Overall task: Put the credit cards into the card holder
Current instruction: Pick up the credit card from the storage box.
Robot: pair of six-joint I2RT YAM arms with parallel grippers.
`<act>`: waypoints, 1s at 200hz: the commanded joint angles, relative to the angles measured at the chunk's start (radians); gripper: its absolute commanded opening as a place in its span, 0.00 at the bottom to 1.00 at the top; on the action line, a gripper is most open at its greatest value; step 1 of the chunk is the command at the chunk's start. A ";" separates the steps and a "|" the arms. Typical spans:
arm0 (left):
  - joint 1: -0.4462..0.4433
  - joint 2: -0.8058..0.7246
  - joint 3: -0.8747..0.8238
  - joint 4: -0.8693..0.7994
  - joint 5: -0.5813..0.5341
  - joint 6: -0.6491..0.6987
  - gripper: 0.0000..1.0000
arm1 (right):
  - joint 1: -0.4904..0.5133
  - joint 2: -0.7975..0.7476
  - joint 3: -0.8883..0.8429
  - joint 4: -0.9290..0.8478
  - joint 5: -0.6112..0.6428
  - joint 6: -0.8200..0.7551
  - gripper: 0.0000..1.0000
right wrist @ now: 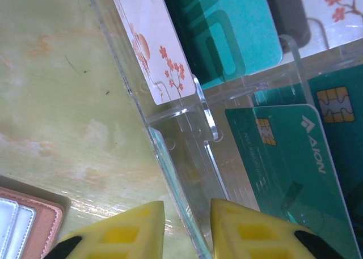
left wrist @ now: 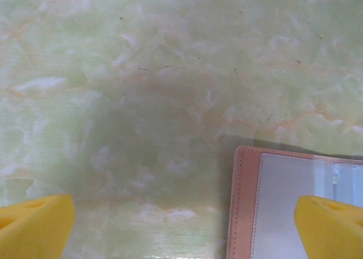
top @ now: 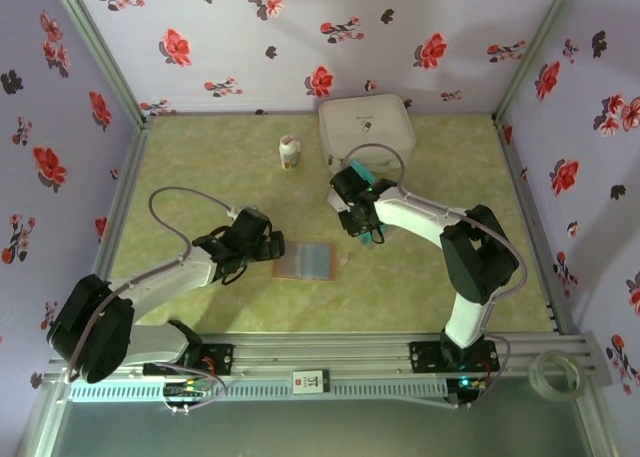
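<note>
Lying open, the card holder (top: 305, 260) runs left-right (top view); left tool (left wrist: 184, 213) gapes, right tool (right wrist: 187, 213) narrow, grip unclear.

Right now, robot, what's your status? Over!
Left gripper wide open at the open card holder. Right gripper narrow, astride the clear rack wall. Teal credit cards sit in that rack. Nothing blocking the holder.

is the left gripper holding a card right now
No, the left gripper is open, its yellow fingers wide apart above the table and the card holder edge, with no card between them.
</note>
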 commanded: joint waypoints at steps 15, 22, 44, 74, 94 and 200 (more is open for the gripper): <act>0.004 0.008 0.007 -0.014 0.008 0.001 1.00 | 0.004 0.007 0.016 -0.021 0.004 -0.023 0.18; 0.005 0.008 0.006 -0.013 0.009 0.001 1.00 | 0.004 0.008 0.019 -0.023 0.005 -0.027 0.15; 0.004 0.007 0.004 -0.014 0.012 0.001 1.00 | 0.004 0.011 0.031 -0.033 0.002 -0.048 0.08; 0.004 0.008 0.004 -0.013 0.015 0.005 1.00 | 0.004 0.000 0.052 -0.049 -0.015 -0.098 0.02; 0.005 0.008 0.005 -0.014 0.017 0.007 1.00 | 0.005 -0.013 0.068 -0.063 -0.033 -0.129 0.01; 0.005 0.016 0.043 -0.066 0.009 0.062 1.00 | 0.011 -0.205 0.125 -0.088 -0.125 -0.098 0.00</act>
